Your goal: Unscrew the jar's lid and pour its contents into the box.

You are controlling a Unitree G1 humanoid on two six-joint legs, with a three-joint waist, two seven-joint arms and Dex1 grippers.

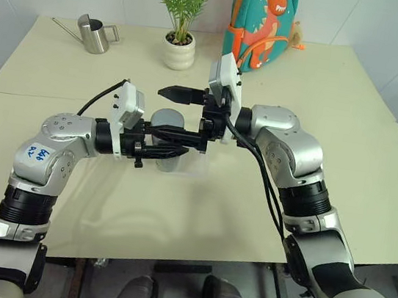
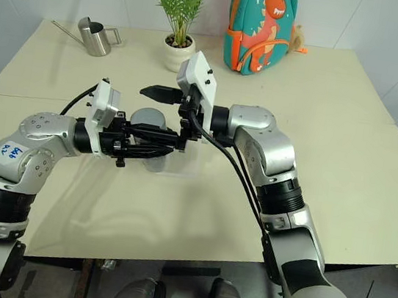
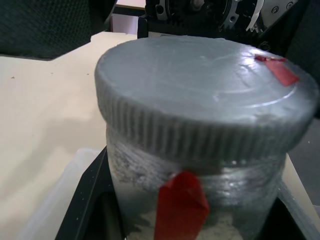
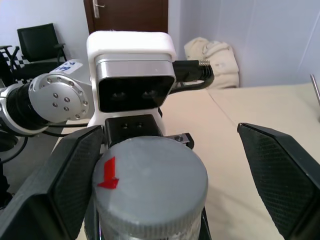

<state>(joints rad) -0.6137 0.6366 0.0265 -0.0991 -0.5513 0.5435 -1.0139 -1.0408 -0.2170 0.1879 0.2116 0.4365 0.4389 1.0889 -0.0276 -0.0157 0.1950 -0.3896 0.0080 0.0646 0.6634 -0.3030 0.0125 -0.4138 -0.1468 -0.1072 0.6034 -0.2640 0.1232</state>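
Note:
My left gripper is shut on the body of the jar and holds it upright above the table. The jar is silvery with a red strip. Its lid, grey and ribbed with a small red mark, sits on top of it. My right gripper reaches in from the right and is open. Its two black fingers stand on either side of the lid, apart from it. The clear box lies on the table just below the jar. The contents are hidden inside the jar.
At the table's far side stand a steel watering can, a white pot with a green plant and a colourful backpack. The beige table stretches wide to the right of my arms.

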